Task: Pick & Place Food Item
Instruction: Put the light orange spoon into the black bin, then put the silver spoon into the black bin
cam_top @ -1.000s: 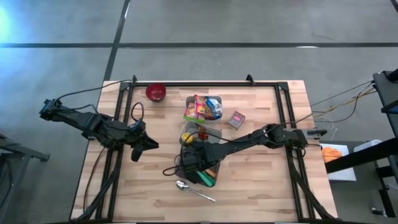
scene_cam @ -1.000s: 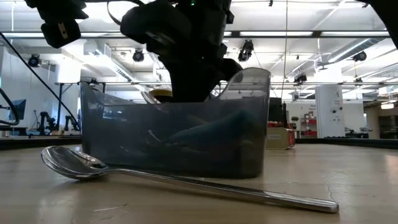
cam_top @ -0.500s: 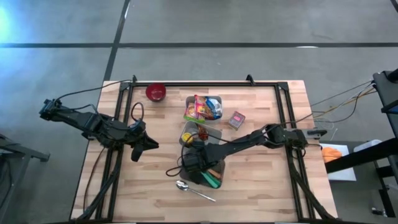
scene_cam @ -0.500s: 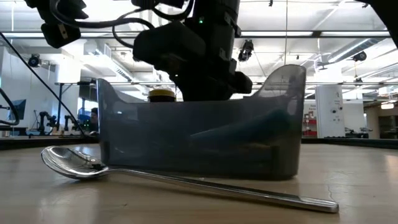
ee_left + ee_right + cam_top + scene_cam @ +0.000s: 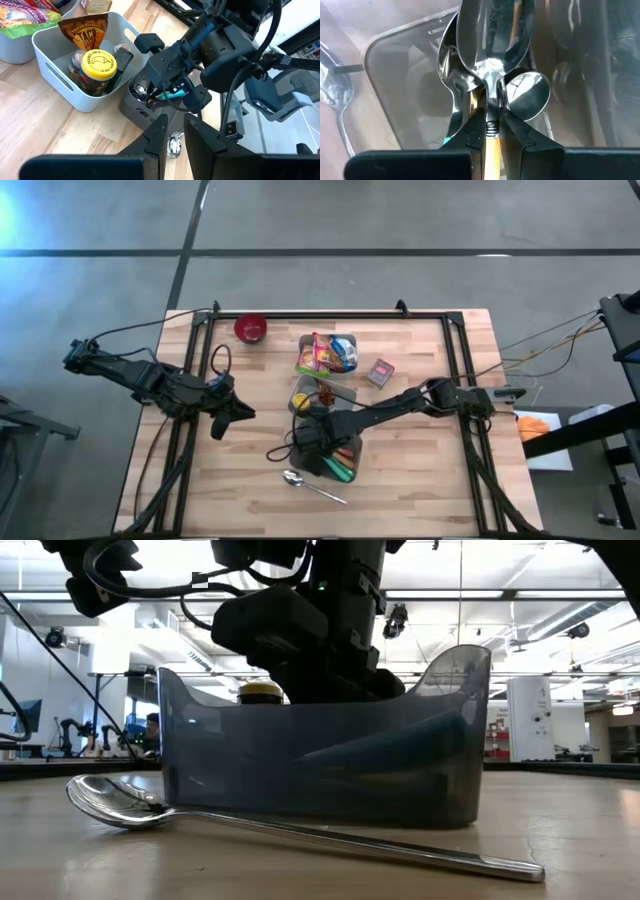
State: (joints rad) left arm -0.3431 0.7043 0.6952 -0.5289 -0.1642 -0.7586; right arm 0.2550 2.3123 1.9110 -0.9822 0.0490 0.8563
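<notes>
1. The right gripper (image 5: 313, 442) reaches down into a smoky translucent bin (image 5: 320, 765) near the middle of the wooden table (image 5: 420, 470), its fingers pinched together on the yellow-handled neck of a spoon (image 5: 492, 37).
2. That held spoon points its bowl straight ahead of the fingertips, with a second spoon bowl (image 5: 527, 92) lying just beside it inside the bin.
3. A loose spoon (image 5: 312, 486) lies flat on the table just outside the bin, on the near side of the right gripper.
4. Beyond the gripper sits a white bin (image 5: 55, 47) holding a yellow-lidded jar (image 5: 97, 62) and a snack packet (image 5: 85, 32); farther on, a bin of colourful snack bags (image 5: 325, 355).
5. The left gripper (image 5: 222, 422) hangs well off to the side over the table's left part, fingers nearly together and holding nothing.
6. A red bowl (image 5: 251, 328) stands at the far edge.
</notes>
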